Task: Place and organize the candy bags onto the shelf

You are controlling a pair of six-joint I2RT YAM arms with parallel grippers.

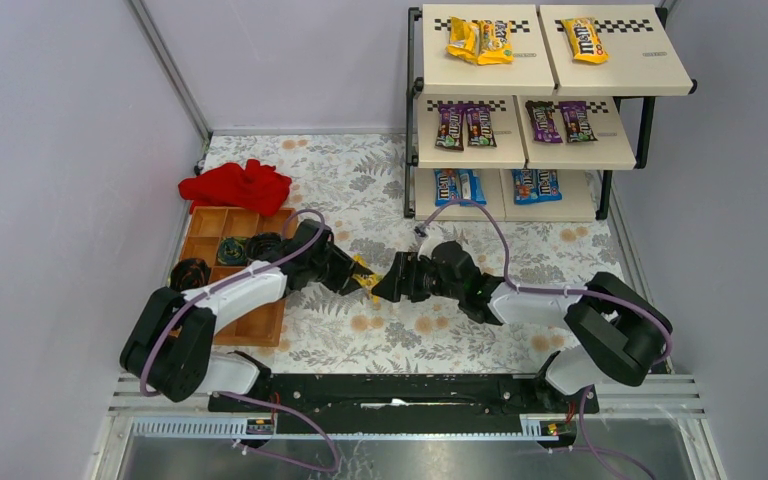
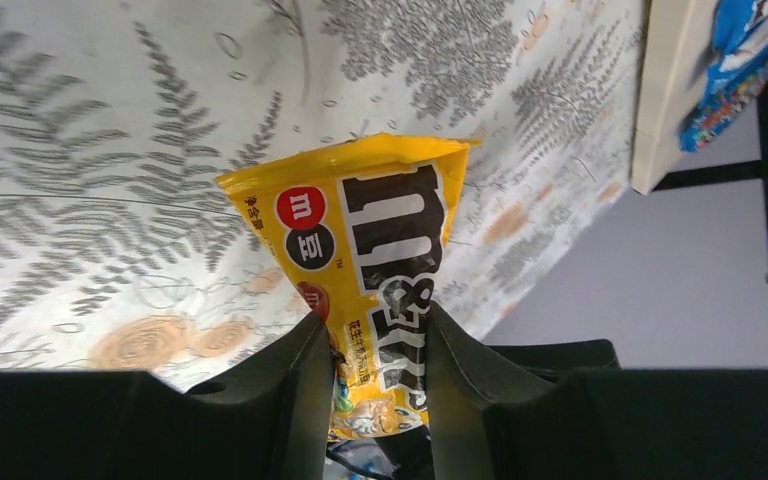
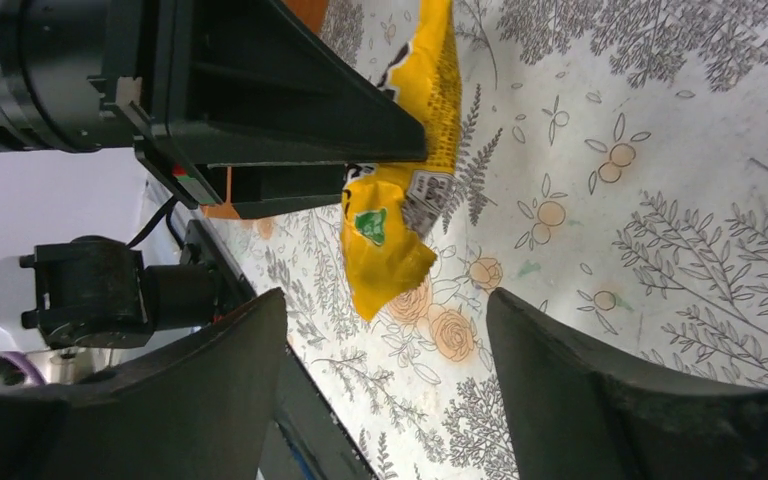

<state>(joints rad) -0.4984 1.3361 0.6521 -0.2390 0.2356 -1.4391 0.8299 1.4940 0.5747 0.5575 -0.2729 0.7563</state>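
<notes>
Left wrist: left claw [image 2: 375,335] tight around glossy, crinkled yellow candy bag [image 2: 370,215]; right claw [image 3: 388,325] agape.

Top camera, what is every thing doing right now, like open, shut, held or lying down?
Yellow candy bag: pinched around its middle, both ends free.
Left gripper: shut on that bag.
Right gripper: open, facing one of the bag's free ends.
Shelved candy bags: lying flat, sorted by colour.
Red cloth: crumpled.
</notes>
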